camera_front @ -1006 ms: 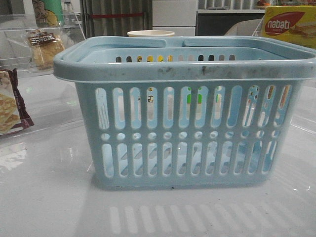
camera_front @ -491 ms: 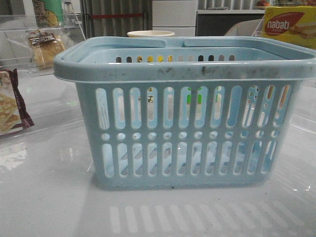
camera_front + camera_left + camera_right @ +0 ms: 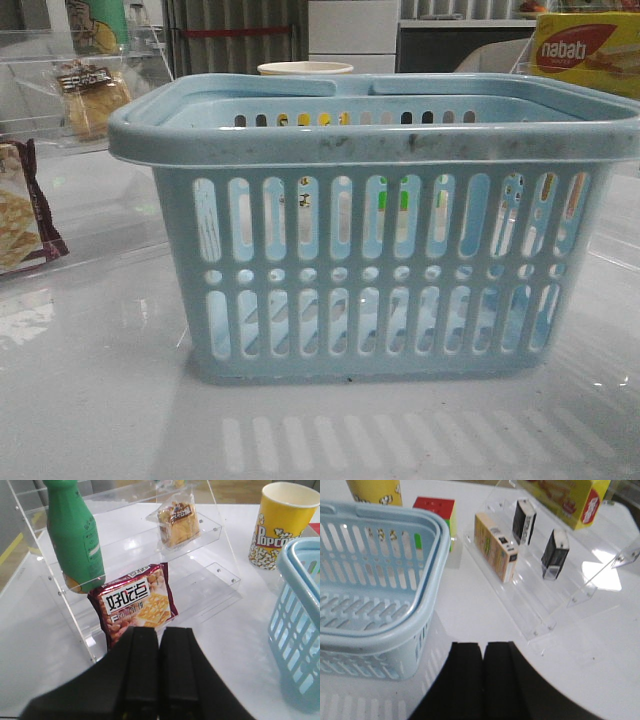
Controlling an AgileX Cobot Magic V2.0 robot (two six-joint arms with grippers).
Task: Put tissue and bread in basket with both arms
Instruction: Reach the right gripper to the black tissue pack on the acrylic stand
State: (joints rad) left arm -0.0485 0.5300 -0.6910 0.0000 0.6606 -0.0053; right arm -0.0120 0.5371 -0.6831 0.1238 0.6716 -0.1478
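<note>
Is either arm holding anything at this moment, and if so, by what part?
Nothing is held. The left tool and the right tool are both shut on nothing; the bread sits untouched on its clear shelf.

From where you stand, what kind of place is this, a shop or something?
Likely a mock shop in a lab: packaged snacks like the bread on clear acrylic shelves, a shopping basket, and a white table.

Biscuit packet (image 3: 22, 205) and yellow box (image 3: 588, 50) cut by frame edges
</note>
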